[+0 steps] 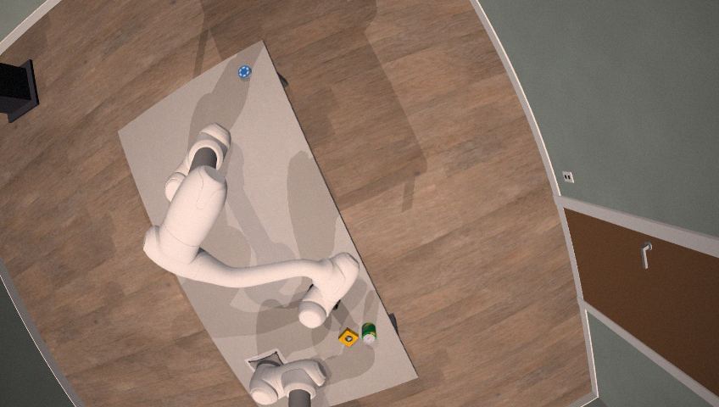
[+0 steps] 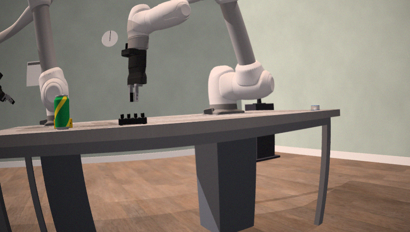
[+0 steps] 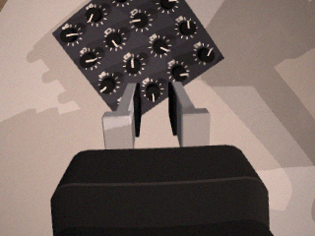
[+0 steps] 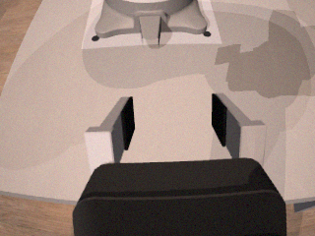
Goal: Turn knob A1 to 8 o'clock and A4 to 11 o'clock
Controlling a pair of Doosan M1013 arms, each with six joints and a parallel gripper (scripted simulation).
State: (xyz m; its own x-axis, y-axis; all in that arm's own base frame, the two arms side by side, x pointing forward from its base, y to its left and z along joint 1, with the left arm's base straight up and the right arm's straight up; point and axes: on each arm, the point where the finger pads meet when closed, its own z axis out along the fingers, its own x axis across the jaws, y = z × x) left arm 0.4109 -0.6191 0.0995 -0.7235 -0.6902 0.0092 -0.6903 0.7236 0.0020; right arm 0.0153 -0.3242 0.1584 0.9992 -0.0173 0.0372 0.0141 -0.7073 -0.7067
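Left gripper (image 2: 133, 101) (image 3: 155, 108): partly open, fingers set roughly parallel with a moderate gap, nothing held. In the exterior view it is pointed straight down above the knob box (image 2: 132, 121) (image 3: 125, 51), with a visible gap left between fingertips and knob tops; no contact. The box is laid flat on the table (image 1: 272, 151) (image 2: 178, 123) (image 3: 30, 152) (image 4: 172, 147), near its long edge; from the top it is hidden under the left arm (image 1: 194, 221) (image 2: 167, 17). In the left wrist view the box is seen rotated, one corner toward the gripper and partly covered by a finger. One knob (image 3: 153, 91) is lined up in the finger gap in that view, but not gripped. White pointers are seen in varied directions; labels are too small to be read reliably, so A1 and A4 settings can't be confirmed. Right gripper (image 2: 11, 101) (image 4: 172, 120): wide open, nothing held or touched, tilted and well apart from the box. An arm's base plate (image 4: 118, 43) is seen past its fingers. Green can (image 1: 369, 332) (image 2: 61, 111) is stood upright just beside the yellow block (image 1: 342, 337) (image 2: 71, 123). Blue-and-white disc (image 1: 244, 71) (image 2: 315, 108) is placed near the table's far end, well apart from both grippers.
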